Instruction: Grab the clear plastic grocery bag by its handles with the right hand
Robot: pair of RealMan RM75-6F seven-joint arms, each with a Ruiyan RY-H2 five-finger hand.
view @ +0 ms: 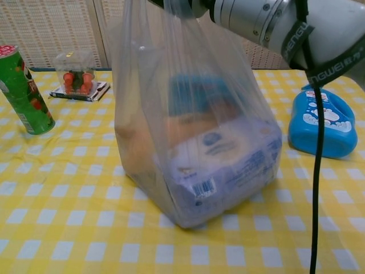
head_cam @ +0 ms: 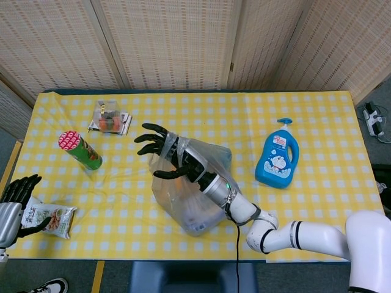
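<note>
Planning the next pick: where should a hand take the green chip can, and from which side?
Around its middle, from the side. The green chip can stands upright on the yellow checked tablecloth with its round body clear of neighbours.

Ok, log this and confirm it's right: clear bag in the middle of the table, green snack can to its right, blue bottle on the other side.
Not quite. The green snack can stands to the left of the clear bag, not the right, as the head view shows. The blue bottle is the one on the bag's right.
</note>
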